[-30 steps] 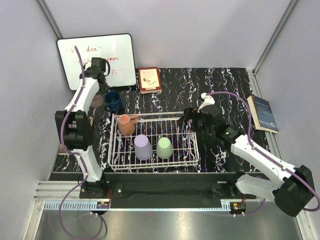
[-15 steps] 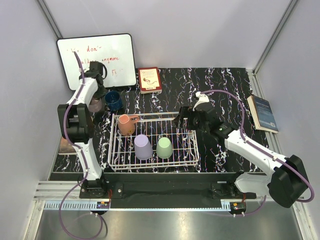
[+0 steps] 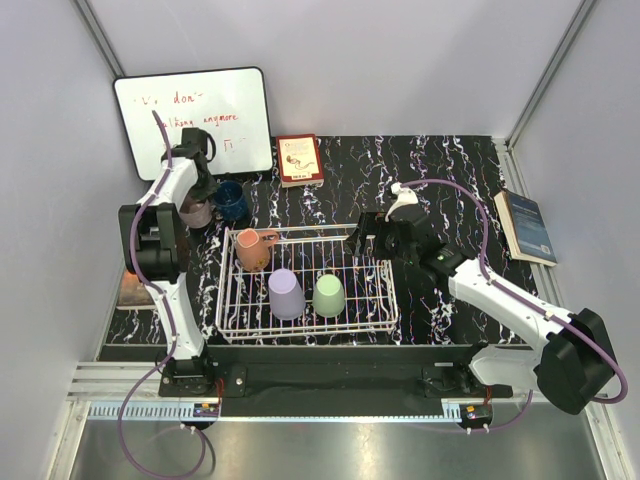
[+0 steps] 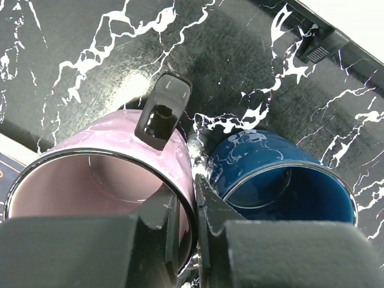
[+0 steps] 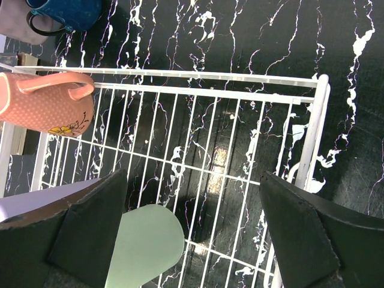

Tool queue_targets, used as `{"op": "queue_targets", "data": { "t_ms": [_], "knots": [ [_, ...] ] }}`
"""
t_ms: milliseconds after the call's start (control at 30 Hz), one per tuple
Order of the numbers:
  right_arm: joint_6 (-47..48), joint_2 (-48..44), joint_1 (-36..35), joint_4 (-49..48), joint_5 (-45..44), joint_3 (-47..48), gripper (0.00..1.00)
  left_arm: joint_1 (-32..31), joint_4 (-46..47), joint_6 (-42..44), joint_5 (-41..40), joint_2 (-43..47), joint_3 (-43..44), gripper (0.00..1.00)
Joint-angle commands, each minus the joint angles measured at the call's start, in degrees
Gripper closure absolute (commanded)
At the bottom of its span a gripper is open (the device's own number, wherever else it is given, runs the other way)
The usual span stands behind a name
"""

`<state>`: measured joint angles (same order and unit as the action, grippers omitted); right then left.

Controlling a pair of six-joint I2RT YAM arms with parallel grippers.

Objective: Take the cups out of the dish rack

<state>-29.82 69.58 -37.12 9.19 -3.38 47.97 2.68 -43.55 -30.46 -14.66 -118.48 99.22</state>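
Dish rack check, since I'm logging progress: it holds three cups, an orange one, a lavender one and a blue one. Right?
No. The third in the dish rack is the green cup, not a blue one; the orange cup and lavender cup are there. The blue cup stands outside on the table, as the top external view shows.

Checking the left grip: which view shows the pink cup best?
Left wrist: the pink cup shows large, its wall between the fingers of the left gripper, right beside the blue cup. The top view shows only a small, partly hidden bit. The right wrist view shows at most a corner sliver.
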Motion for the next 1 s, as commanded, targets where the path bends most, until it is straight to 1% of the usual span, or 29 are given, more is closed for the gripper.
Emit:
{"op": "queue_targets", "data": {
  "t_ms": [0, 400, 500, 533, 667, 733, 833, 867, 900, 967],
  "knots": [
    [-0.7, 0.4, -0.1, 1.0, 0.4, 0.7, 0.02, 0.4, 3.0, 0.5, 0.9, -0.3, 0.5, 1.00],
    [-1.3, -1.2, -0.1, 1.2, 0.5, -0.5, 0.02, 0.8, 2.9, 0.0, 1.0, -0.7, 0.0, 1.00],
    [-1.4, -1.1, 0.0, 1.4, 0.6, -0.3, 0.02, 0.8, 2.9, 0.0, 0.5, 0.1, 0.1, 0.87],
    [-1.3, -1.1, 0.0, 1.3, 0.7, -0.3, 0.02, 0.9, 2.8, 0.1, 0.5, 0.4, 0.1, 0.79],
    [-1.6, -0.4, -0.1, 1.2, 0.9, -0.2, 0.02, 0.8, 2.9, 0.0, 0.5, 2.0, -0.4, 0.65],
    [-1.9, -0.3, 0.0, 1.2, 1.1, -0.2, 0.02, 0.8, 2.9, 0.0, 0.3, 2.7, -0.7, 0.62],
    [-2.0, -0.7, -0.1, 1.2, 1.2, -0.5, 0.02, 0.8, 2.8, -0.2, -0.3, 3.9, -1.3, 0.52],
    [-2.0, -0.9, -0.1, 1.2, 1.2, -0.6, 0.02, 0.8, 2.7, -0.3, -0.6, 4.3, -1.5, 0.48],
    [-2.0, -1.2, 0.0, 1.3, 1.2, -0.7, 0.02, 0.8, 2.6, -0.7, -1.1, 4.7, -1.8, 0.38],
    [-1.9, -1.5, -0.1, 1.2, 1.0, -0.9, 0.02, 0.8, 2.8, -1.0, -1.9, 6.3, -2.1, 0.32]
  ]
}}
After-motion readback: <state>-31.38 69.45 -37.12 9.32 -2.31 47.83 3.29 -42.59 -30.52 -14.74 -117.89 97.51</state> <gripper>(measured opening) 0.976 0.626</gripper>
